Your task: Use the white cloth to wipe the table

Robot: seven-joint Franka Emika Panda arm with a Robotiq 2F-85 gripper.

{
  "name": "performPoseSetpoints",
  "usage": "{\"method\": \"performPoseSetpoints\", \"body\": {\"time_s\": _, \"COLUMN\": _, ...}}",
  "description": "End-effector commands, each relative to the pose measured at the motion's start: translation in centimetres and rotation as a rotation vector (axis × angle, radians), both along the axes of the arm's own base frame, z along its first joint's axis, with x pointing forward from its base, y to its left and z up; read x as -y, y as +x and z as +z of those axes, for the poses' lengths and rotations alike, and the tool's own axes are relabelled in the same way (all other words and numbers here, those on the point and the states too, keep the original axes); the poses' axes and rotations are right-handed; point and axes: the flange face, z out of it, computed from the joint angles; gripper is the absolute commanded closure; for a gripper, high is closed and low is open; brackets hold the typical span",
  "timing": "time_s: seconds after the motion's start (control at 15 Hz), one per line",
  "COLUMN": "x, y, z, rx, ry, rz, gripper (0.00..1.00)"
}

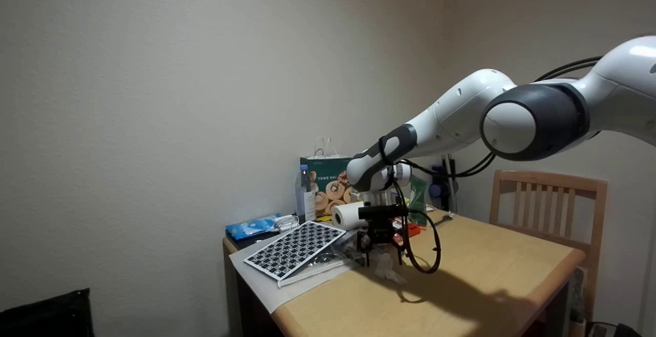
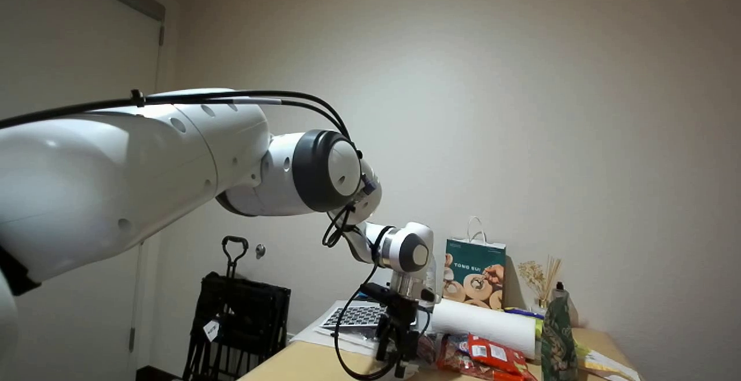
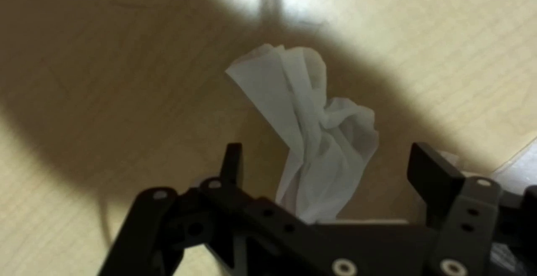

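1. Nearest the camera in the wrist view, the gripper (image 3: 326,154) stands wide, its two black fingers (image 3: 434,177) well apart.
2. The white cloth (image 3: 308,141) lies crumpled on the table (image 1: 502,247); in the wrist view it shows in the gap between the fingers, wood visible to either side, its lower end hidden behind the gripper.
3. Whether the fingertips touch the tabletop, the pictures do not tell.
4. A broad shadow (image 3: 126,112) falls over the wood around the cloth, and the robot arm (image 1: 451,112) reaches in above.
5. In an exterior view, a checkered board (image 1: 294,250) lies near the cloth, over a pale sheet (image 1: 261,281) at the table's edge.
6. In an exterior view, a white paper roll (image 2: 486,326) lies on its side, red packets (image 2: 496,355) just in front and a dark green packet (image 2: 558,334) upright near its end.
7. In both exterior views, a printed paper bag (image 2: 474,271) stands by the wall (image 1: 154,122), in one of them with a blue-capped bottle (image 1: 306,193) just beside it.
8. A blue packet (image 1: 252,227) lies towards the table's corner.
9. A wooden chair (image 1: 548,175) stands beside the table; near the door (image 2: 69,51) stands a folded black frame (image 2: 240,311).
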Motion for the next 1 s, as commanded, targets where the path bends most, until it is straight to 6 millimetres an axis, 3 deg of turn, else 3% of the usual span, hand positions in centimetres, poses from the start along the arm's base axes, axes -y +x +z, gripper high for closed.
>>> {"method": "performPoseSetpoints", "body": {"time_s": 0.0, "x": 0.7, "y": 0.3, "z": 0.5, "rx": 0.034, "ry": 0.024, "rz": -0.086, "gripper": 0.26}}
{"method": "performPoseSetpoints", "body": {"time_s": 0.2, "x": 0.8, "y": 0.5, "z": 0.4, "rx": 0.029, "ry": 0.034, "rz": -0.124, "gripper": 0.36}}
{"method": "performPoseSetpoints", "body": {"time_s": 0.73, "x": 2.5, "y": 0.1, "z": -0.6, "rx": -0.006, "ry": 0.049, "rz": -0.224, "gripper": 0.90}}
{"method": "performPoseSetpoints", "body": {"time_s": 0.93, "x": 2.7, "y": 0.3, "z": -1.9, "rx": -0.029, "ry": 0.055, "rz": -0.239, "gripper": 0.97}}
